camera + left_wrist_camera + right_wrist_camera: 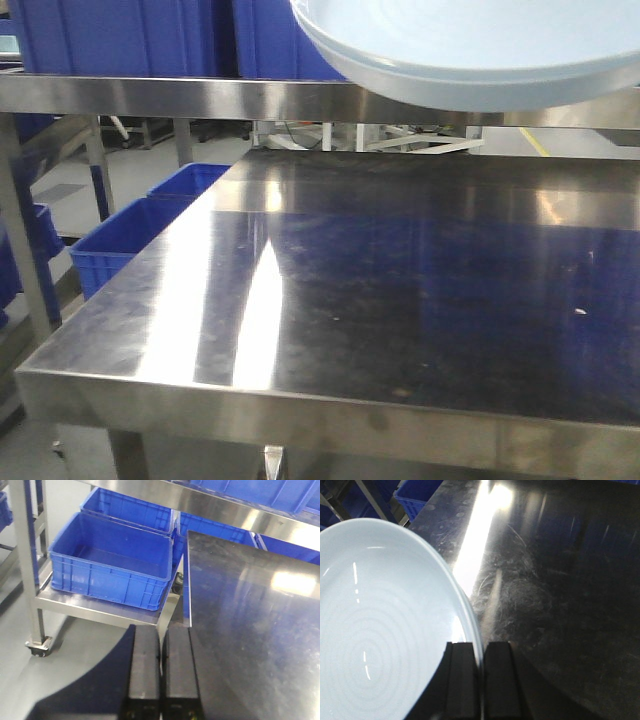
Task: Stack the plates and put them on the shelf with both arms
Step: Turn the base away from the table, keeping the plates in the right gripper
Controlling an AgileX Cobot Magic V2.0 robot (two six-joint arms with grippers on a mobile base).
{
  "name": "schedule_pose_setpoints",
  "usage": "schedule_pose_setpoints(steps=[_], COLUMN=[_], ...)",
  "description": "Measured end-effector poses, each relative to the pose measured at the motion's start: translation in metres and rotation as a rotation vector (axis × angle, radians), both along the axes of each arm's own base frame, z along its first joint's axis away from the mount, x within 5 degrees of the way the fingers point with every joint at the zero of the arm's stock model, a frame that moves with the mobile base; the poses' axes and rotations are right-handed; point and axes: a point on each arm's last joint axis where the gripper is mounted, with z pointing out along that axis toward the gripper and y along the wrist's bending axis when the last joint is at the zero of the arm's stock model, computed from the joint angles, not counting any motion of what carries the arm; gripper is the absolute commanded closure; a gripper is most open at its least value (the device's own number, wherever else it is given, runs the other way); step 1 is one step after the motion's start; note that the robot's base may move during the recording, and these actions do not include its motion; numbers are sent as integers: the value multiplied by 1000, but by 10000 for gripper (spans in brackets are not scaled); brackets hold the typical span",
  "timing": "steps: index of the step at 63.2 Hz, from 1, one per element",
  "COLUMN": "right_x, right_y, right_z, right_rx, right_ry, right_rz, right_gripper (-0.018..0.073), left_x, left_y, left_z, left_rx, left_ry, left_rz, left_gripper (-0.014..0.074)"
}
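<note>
Two white plates point(480, 60) lie stacked one in the other and hang in the air at the top right of the front view, level with the steel shelf point(150, 95). In the right wrist view the top plate point(385, 625) fills the left side, high above the steel table point(560, 580). My right gripper point(480, 645) is shut on the plates' rim, one finger inside and one outside. Over the table's left edge point(189, 590), my left gripper point(162, 629) is shut with nothing in it. Neither gripper shows in the front view.
Blue crates point(130, 35) stand on the shelf behind the plates. Two more blue crates point(110, 565) sit on a low wheeled steel rack point(100, 612) left of the table, also seen as crates point(120, 245) in the front view. A shelf post point(25, 220) rises at the left.
</note>
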Motion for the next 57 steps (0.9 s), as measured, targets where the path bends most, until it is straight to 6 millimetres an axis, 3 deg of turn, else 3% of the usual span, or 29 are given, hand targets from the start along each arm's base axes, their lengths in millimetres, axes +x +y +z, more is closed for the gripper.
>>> schedule_pose_setpoints(steps=[57], right_x=[0], right_y=[0], right_z=[0], right_rx=[0], right_ry=[0], right_rz=[0], right_gripper=[512], left_x=[0], left_y=[0], left_z=[0], left_rx=[0], left_ry=[0], left_rz=[0], left_gripper=[507])
